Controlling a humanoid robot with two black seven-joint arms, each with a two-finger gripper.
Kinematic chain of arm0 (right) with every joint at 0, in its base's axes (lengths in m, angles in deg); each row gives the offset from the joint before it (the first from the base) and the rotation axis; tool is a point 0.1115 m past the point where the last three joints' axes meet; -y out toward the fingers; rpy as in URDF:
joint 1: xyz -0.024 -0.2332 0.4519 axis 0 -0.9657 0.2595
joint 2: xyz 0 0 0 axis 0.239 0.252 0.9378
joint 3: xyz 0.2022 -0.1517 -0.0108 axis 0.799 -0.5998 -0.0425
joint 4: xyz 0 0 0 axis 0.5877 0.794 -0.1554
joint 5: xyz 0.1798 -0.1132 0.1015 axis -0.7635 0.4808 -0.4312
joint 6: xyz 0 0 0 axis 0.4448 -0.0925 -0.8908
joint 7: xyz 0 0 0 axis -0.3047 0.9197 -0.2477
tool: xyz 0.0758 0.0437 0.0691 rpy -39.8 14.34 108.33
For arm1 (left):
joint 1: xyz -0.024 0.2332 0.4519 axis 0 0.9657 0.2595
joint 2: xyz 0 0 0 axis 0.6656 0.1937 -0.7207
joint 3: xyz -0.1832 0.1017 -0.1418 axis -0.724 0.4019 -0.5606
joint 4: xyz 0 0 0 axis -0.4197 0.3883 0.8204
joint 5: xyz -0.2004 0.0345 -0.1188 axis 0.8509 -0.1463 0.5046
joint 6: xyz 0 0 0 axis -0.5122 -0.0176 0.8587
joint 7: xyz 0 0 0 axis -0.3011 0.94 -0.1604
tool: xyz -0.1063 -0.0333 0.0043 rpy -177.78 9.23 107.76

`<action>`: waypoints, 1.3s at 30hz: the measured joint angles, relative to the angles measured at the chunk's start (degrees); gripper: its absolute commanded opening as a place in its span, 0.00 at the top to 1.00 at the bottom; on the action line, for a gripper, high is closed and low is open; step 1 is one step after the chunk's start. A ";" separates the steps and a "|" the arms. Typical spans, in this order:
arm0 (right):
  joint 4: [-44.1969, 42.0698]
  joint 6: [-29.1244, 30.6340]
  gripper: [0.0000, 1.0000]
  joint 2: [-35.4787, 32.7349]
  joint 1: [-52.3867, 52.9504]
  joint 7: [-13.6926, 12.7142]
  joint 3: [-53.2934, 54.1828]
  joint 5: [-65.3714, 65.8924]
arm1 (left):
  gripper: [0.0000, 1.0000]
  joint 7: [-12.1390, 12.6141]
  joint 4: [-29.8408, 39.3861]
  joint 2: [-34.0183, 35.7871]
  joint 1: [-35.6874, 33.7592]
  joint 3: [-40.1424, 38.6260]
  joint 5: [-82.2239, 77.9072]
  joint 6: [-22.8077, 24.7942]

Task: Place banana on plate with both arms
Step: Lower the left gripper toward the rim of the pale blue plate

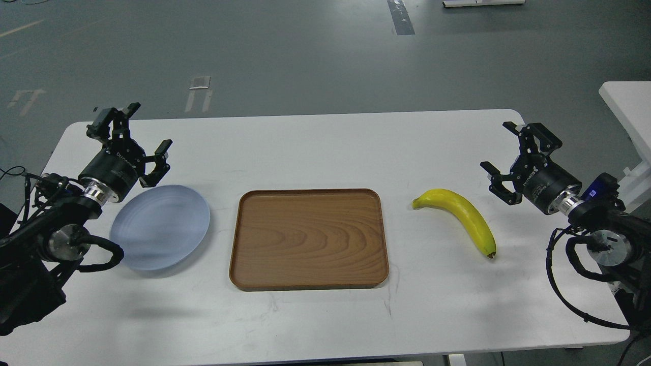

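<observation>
The yellow banana (462,215) lies on the white table right of centre, greenish stem end pointing left, dark tip toward the front. The pale blue plate (160,226) rests empty at the left. My left gripper (133,133) hovers open just behind the plate's far left rim, holding nothing. Over at the right, my right gripper (502,157) is open and empty, a short way right of and behind the banana, fingers spread wide toward the left.
A brown wooden tray (308,239) sits empty between plate and banana. The white table (325,147) ends near the arms on both sides. A white object (628,109) stands past the table's right end.
</observation>
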 measured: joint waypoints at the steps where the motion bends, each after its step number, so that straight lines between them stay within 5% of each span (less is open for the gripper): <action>1: 0.00 0.00 0.00 -0.01 0.00 0.00 0.00 0.01 | 0.02 0.00 0.00 -0.02 0.11 0.00 -0.01 0.00; 16: 0.00 0.00 0.00 -0.49 0.36 0.00 -0.41 0.35 | 0.02 0.37 0.60 5.04 -5.48 0.60 -4.01 0.01; 20: -0.06 0.00 0.00 -0.54 0.56 0.03 -0.52 0.56 | 0.02 -0.65 3.96 9.35 -9.50 0.71 -16.35 0.02; 30: -0.04 0.00 0.00 -0.55 0.87 0.03 -0.64 0.91 | 0.02 -1.74 27.12 23.91 -9.55 2.22 -64.53 0.04; 33: 0.03 0.00 0.00 -0.48 0.87 0.03 -0.70 0.95 | 0.02 -1.74 28.06 24.84 -8.43 5.15 -76.30 -0.23; 39: 0.16 0.00 0.00 -0.35 0.88 0.02 -0.87 1.04 | 0.02 -1.74 21.29 24.45 -6.55 13.03 -86.48 -8.62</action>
